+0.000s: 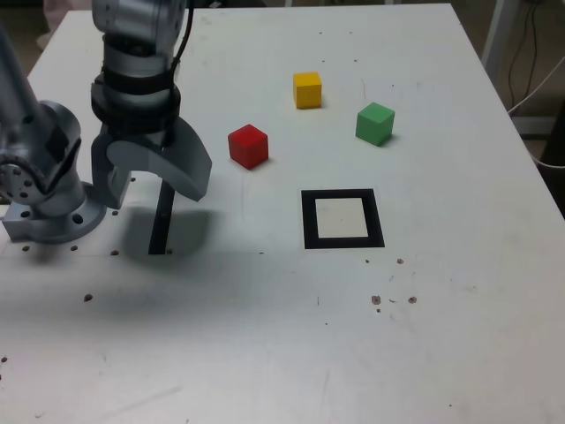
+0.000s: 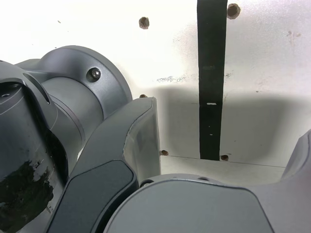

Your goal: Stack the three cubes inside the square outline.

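Over there, the arm's gripper [image 1: 157,196] is hanging above the black strip [image 1: 162,217], its jaws spread apart with nothing between them. The red cube [image 1: 249,147] is sitting nearest it, the yellow cube [image 1: 307,90] and green cube [image 1: 375,124] are resting farther off, all outside the square outline [image 1: 342,244].

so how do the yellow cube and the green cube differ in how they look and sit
The yellow cube is yellow, while the green cube is green. In the exterior view, the yellow one shows a face nearly square-on, whereas the green one is turned corner-first. The yellow one sits farther left than the green one there. Both rest on the table, outside the outline.
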Action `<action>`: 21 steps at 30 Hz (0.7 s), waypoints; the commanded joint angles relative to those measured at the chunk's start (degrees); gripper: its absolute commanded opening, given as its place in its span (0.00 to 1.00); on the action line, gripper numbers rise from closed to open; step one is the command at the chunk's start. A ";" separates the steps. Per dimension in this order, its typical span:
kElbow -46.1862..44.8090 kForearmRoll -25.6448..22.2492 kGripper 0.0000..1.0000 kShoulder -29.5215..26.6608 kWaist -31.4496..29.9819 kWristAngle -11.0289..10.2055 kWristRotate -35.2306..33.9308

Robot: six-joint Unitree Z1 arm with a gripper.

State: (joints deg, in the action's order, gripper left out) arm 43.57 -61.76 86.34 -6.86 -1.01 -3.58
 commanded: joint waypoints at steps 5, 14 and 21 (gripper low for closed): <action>-0.20 -0.40 0.99 -0.37 -0.09 0.03 0.06; 0.45 -0.78 0.99 -1.30 -0.09 -0.47 0.06; 3.17 -2.38 0.99 -1.56 0.39 -2.19 0.54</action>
State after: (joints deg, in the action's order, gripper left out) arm 45.75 -63.46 85.04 -6.80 -2.53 -3.48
